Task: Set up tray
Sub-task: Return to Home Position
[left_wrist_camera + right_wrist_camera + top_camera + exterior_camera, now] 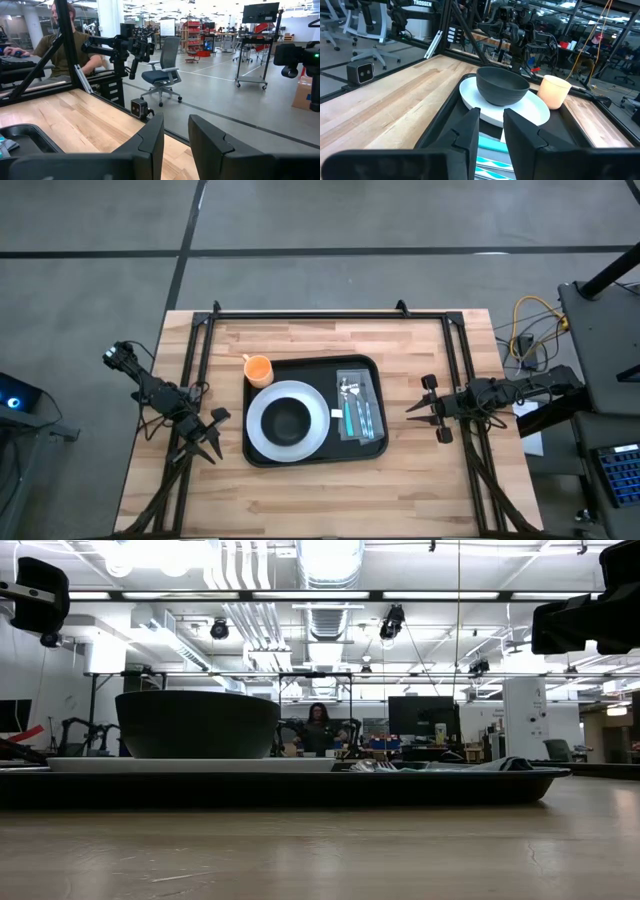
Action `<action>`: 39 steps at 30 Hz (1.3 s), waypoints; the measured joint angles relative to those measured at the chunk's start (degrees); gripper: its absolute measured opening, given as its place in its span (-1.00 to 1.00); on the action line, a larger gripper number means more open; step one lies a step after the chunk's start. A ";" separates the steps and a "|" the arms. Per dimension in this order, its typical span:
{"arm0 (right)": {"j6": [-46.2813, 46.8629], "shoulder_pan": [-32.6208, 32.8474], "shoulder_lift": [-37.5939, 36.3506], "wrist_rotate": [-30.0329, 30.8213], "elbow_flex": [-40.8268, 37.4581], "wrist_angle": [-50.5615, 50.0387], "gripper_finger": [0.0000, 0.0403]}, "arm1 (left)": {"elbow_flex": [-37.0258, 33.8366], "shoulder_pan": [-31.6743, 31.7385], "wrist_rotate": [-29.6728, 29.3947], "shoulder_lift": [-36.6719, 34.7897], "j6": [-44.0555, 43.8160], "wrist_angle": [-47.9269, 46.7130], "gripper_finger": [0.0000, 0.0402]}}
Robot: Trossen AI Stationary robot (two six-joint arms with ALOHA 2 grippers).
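The tray (305,368) lies lengthwise between left gripper (210,435) and right gripper (412,414) (both slightly parted, empty); neither is clearly nearer.

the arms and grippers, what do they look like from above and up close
The left arm and right arm are slim, matte black and jointed; thin black cables loop by the left one. The left gripper and right gripper each have two dark, angular fingers with flat inner faces. No markings visible.
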 joint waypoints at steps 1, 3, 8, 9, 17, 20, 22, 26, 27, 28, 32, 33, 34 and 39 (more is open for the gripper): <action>0.00 0.00 0.00 0.00 0.00 0.00 -0.62 | 0.00 0.00 0.01 0.00 0.00 0.00 -0.65; 0.00 0.00 -0.02 -0.01 0.00 0.00 -0.63 | 0.00 0.00 0.00 -0.02 0.00 0.00 -0.65; 0.00 0.00 -0.02 0.00 0.00 0.00 -0.66 | 0.00 0.02 0.01 -0.01 0.00 0.00 -0.65; 0.00 0.00 0.00 0.00 0.00 0.00 -0.66 | 0.00 -0.01 0.02 -0.02 0.00 0.00 -0.65; 0.00 0.00 -0.02 0.00 0.00 0.00 -0.61 | 0.00 -0.01 0.02 0.00 0.00 0.00 -0.65; 0.00 0.00 0.00 -0.01 0.00 0.00 -0.59 | 0.00 0.01 0.00 -0.02 0.00 0.00 -0.65; 0.00 0.00 0.00 -0.01 0.00 0.00 -0.60 | 0.00 0.00 0.00 0.00 0.00 0.00 -0.65; 0.00 0.00 0.00 0.00 0.00 0.00 -0.63 | 0.00 0.01 0.00 0.01 0.00 0.00 -0.65; 0.00 0.00 0.00 0.00 0.00 0.00 -0.64 | 0.00 -0.01 0.00 -0.01 0.00 0.00 -0.65; 0.00 0.00 0.00 -0.01 0.00 0.00 -0.64 | 0.00 -0.01 0.01 -0.02 0.00 0.00 -0.65; 0.00 0.00 -0.02 0.00 0.00 0.00 -0.66 | 0.00 0.01 0.01 0.00 0.00 0.00 -0.65; 0.00 0.00 0.00 0.00 0.00 0.00 -0.66 | 0.00 0.01 0.02 -0.01 0.00 0.00 -0.65; 0.00 0.00 -0.01 -0.01 0.00 0.00 -0.65 | 0.00 0.00 0.00 -0.02 0.00 0.00 -0.65; 0.00 0.00 0.00 0.00 0.00 0.00 -0.61 | 0.00 0.00 0.01 -0.01 0.00 0.00 -0.65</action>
